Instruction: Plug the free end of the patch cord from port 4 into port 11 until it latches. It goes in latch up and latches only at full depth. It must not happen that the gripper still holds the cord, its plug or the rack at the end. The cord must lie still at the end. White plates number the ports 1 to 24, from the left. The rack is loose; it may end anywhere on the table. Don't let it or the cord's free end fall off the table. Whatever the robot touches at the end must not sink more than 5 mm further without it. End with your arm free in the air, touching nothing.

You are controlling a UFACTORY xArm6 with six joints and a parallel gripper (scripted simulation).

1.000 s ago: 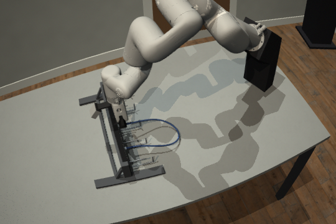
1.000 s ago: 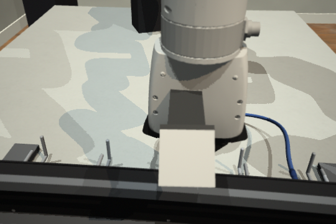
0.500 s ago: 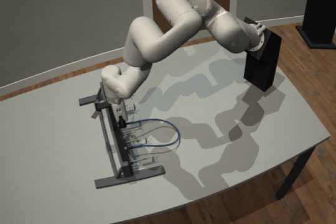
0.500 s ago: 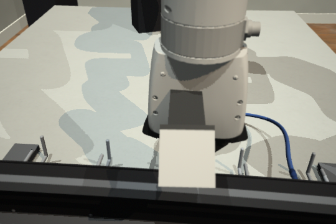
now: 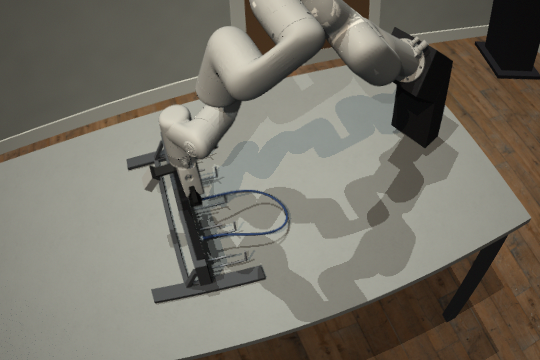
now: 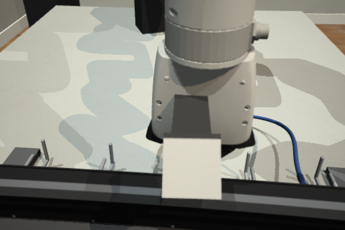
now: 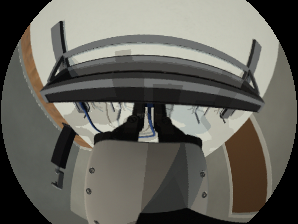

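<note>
The rack (image 5: 189, 219) (image 6: 80, 179) (image 7: 110, 92) stands upright on its feet on the table. The blue patch cord (image 5: 287, 214) (image 6: 295, 149) (image 7: 89, 121) loops out from the port side over the table. One end is at the rack towards the near foot in the top view; the other runs in between my fingers. My gripper (image 5: 196, 199) (image 7: 149, 101) is shut on the cord's free end, close against the port side of the rack. In the exterior view the gripper body hides the fingers. The plug, its latch, the port openings and the number plates are hidden, so plug depth cannot be told.
Thin metal cable guides (image 5: 235, 226) (image 6: 111, 153) stick out from the port side, on both sides of the gripper. The rack's near foot (image 5: 170, 292) lies towards the table's (image 5: 350, 299) near edge. The arm's black base stands at the far end.
</note>
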